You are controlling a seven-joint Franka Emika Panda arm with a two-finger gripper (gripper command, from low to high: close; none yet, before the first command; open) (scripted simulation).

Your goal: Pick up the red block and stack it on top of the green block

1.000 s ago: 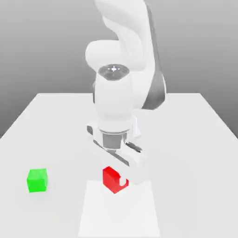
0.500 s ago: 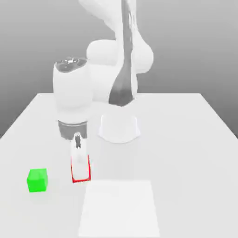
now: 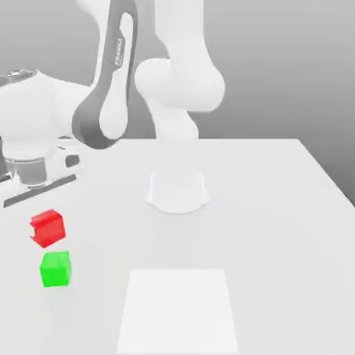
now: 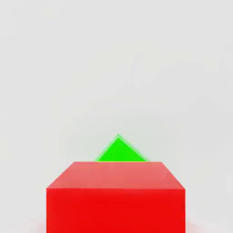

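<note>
The red block (image 3: 47,228) hangs in the air at the exterior view's left, tilted a little. It sits just above the green block (image 3: 55,269), which rests on the white table (image 3: 277,208), and slightly nearer the left edge. My gripper (image 3: 44,218) reaches down from the white hand and is shut on the red block. In the hand view the red block (image 4: 116,196) is large and close, and a corner of the green block (image 4: 119,151) peeks out from behind it.
The arm's round white base (image 3: 177,191) stands at the middle of the table. A paler square patch (image 3: 178,309) lies on the table near the front edge. The arm's upper links arch over the left half.
The arm has swung to the exterior view's left, carrying the red block off the table by the pale patch and up over the green block. The green block has stayed put.
</note>
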